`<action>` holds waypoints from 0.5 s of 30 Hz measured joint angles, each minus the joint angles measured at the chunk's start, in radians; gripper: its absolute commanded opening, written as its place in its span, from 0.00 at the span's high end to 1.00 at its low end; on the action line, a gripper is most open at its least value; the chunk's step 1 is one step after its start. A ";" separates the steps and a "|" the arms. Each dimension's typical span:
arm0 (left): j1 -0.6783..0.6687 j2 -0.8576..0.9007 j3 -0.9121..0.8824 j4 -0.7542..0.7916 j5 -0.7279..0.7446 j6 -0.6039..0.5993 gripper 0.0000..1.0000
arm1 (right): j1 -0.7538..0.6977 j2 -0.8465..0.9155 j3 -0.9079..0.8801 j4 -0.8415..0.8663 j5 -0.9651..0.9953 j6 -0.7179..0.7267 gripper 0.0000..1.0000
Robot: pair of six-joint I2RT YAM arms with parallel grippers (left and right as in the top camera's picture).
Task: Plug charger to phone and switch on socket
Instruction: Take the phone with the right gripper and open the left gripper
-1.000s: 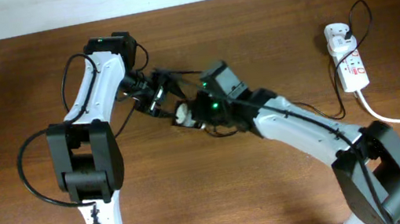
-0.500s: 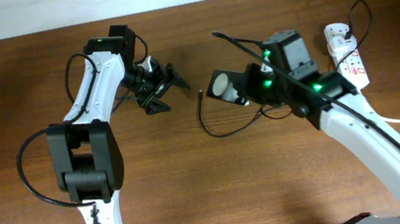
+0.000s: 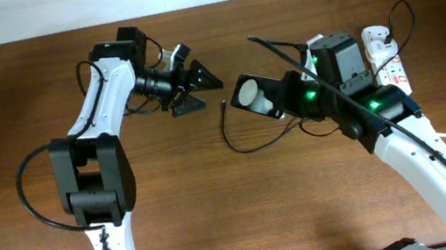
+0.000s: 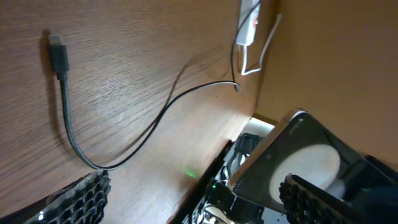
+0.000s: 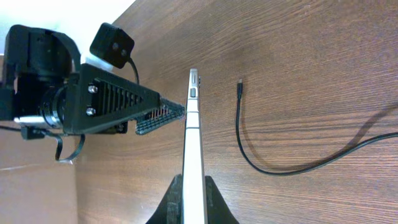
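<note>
phone [image 5: 193, 143] clamped edge-on in the right fingers [image 5: 171, 202], looks clear of the table [image 3: 22, 84]. charger [image 4: 59, 53] plug lies loose on the table just ahead of the left fingers [image 4: 84, 196] (spread wide, holding nothing). risk: thin plug skids or twists when pinched and misses the port; a taut cable could drag the socket [image 3: 389, 65], back behind the right fingers.

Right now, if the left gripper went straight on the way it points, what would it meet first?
The open left gripper would most likely meet the flat black phone with a white round mark, held in the right gripper; depth is uncertain.
</note>
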 measured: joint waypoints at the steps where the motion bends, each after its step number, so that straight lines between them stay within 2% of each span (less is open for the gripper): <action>1: 0.006 0.000 0.000 0.001 0.019 0.012 0.04 | -0.002 -0.012 0.000 -0.007 -0.001 -0.006 0.96; 8: 0.048 0.000 0.000 0.000 0.090 0.060 0.02 | -0.126 -0.175 -0.017 -0.070 -0.019 -0.073 0.96; 12: 0.051 -0.001 0.000 0.002 0.099 0.066 0.01 | -0.198 -0.305 -0.176 0.079 -0.087 -0.081 0.96; 15: 0.050 -0.001 0.000 0.002 0.117 0.072 0.00 | -0.201 -0.340 -0.319 0.209 -0.123 -0.050 0.96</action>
